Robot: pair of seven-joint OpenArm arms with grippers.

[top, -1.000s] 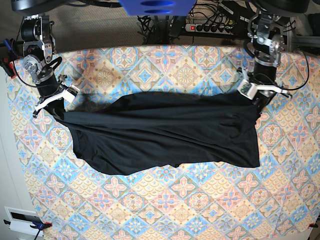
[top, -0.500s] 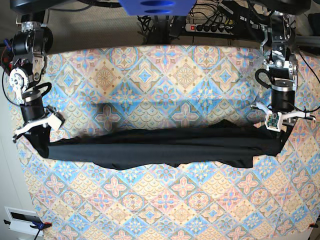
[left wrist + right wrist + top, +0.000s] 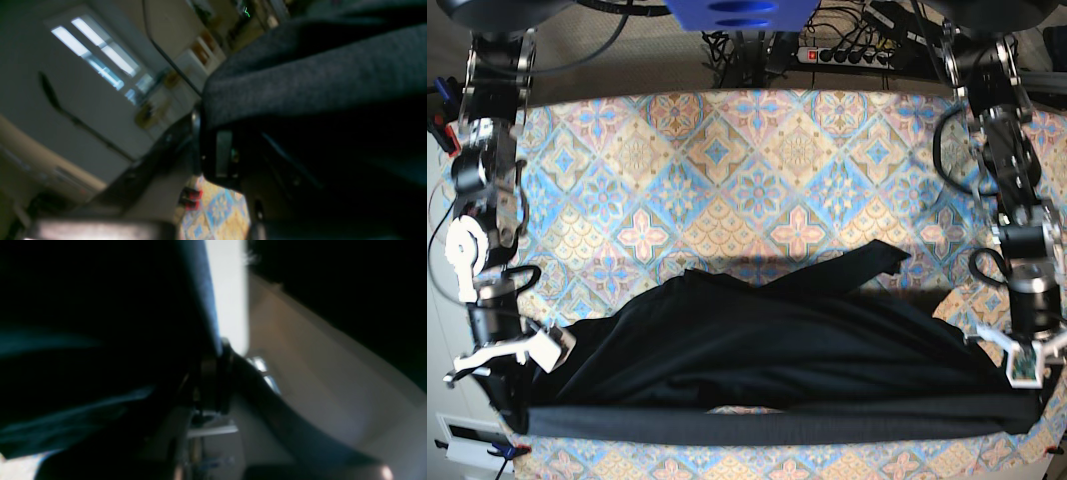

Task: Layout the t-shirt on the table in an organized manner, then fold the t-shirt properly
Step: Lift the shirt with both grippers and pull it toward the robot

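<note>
T-shirt (image 3: 767,350) hangs by one edge between my two grippers, left (image 3: 1025,368) at four o'clock and right (image 3: 502,352) at eight o'clock, each pinched shut on a corner. Its body slumps rumpled on the table (image 3: 727,160) toward twelve o'clock. Layout looks unfinished; I judge the folding unstarted.

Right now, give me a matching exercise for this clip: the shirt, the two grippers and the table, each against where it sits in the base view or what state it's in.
1. t-shirt
2. left gripper
3. right gripper
4. table

A. pastel diamond-tile cover
B. shut on the shirt's edge, view's right side
C. black, stretched taut between both arms
D. shut on the shirt's edge, view's left side

Pairs: 1-C, 2-B, 3-D, 4-A
</note>
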